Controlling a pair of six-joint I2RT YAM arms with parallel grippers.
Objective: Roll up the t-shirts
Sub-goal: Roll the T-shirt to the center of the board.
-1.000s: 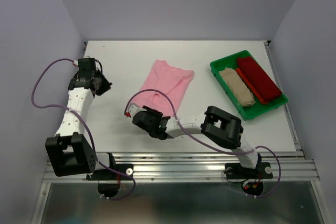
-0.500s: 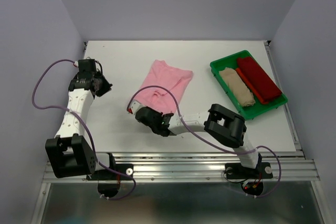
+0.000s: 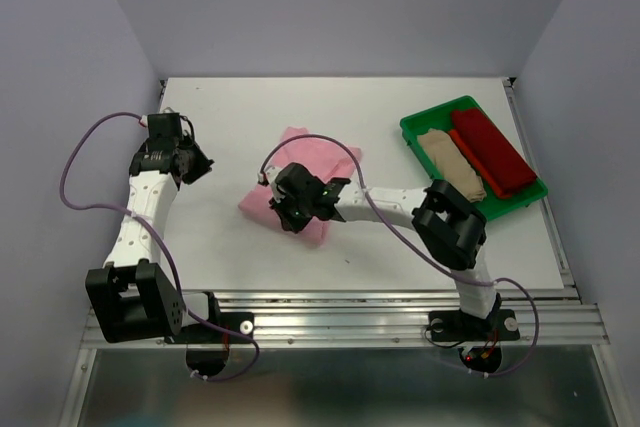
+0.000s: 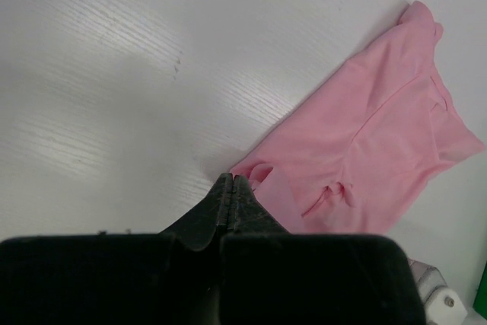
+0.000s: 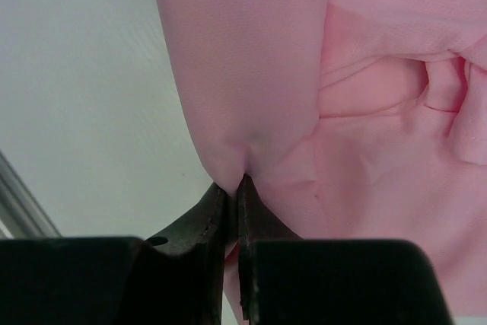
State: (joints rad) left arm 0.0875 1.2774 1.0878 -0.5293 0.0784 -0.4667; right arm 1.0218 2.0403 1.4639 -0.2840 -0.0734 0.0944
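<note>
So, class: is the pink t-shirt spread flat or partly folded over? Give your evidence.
Partly folded: the right gripper, shut on an edge of the pink t-shirt, holds one layer doubled over the rest.

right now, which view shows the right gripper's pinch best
Right wrist: the right gripper is shut on a fold of the pink shirt. The top view hides the pinch under the wrist; the left wrist view shows only the shirt.

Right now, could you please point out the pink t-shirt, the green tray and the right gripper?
pink t-shirt [image 3: 318,155], top external view, on the flat far half of the cloth.
green tray [image 3: 437,112], top external view, on its far rim.
right gripper [image 5: 234,188], right wrist view, between the fingertips pinching the shirt's fold.
</note>
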